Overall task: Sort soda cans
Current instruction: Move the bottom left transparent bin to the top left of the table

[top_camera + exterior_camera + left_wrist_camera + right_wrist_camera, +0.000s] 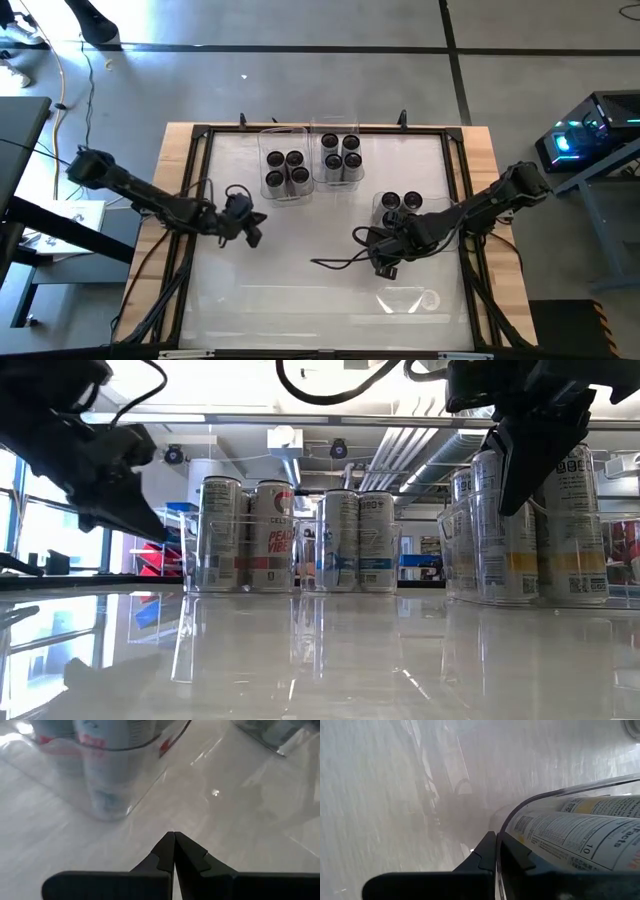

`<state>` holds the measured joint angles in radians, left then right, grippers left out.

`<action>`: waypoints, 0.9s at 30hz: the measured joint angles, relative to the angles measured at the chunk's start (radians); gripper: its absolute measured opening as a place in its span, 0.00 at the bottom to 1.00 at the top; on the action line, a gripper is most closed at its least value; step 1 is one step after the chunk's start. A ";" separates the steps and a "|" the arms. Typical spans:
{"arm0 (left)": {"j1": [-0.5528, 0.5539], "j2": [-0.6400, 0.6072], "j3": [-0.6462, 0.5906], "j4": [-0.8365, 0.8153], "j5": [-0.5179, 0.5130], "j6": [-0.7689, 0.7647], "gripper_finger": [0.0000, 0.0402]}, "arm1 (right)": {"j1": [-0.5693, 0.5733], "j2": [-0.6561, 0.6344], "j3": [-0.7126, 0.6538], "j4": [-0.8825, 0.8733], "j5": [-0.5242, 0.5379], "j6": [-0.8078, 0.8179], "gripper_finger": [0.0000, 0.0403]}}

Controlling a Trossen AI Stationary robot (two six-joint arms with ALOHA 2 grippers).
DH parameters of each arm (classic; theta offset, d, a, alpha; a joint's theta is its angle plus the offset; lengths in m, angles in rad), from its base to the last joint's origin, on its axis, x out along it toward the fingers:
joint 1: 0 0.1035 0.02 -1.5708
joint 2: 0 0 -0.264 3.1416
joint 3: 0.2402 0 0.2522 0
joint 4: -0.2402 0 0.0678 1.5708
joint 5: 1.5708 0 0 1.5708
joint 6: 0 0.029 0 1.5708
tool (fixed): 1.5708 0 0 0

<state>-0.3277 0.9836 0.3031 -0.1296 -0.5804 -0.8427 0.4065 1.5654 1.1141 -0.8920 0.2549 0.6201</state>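
Soda cans stand upright in three clear trays. The left tray (285, 172) holds several cans (245, 535), and so does the middle tray (340, 155) with its cans (350, 540). The right tray (398, 208) shows three can tops (400, 202); my right arm hides the rest. My right gripper (496, 836) is shut and sits low at that tray's near-left corner (386, 266), in front of its cans (530, 550). My left gripper (174, 834) is shut and hovers over bare table near-left of the left tray (250, 232). My right gripper's fingers are shut on the curved clear wall of the right tray (530, 805), at its corner. The cans behind the wall stand upright in the tray.
A dark cable (335, 262) loops above the table left of my right gripper. A bright ring-shaped glint (425, 298) shows on the glossy top near the near edge. A black frame (200, 135) rims the table. Open surface lies between and in front of the arms.
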 joint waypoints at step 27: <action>0.283 0.352 -0.002 0.378 -0.107 0.278 0.00 | 0.000 0.000 0.001 0.000 -0.011 -0.016 0.01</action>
<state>-0.0445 1.3354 0.3016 0.2481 -0.6876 -0.5651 0.4061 1.5654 1.1149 -0.8921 0.2440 0.6043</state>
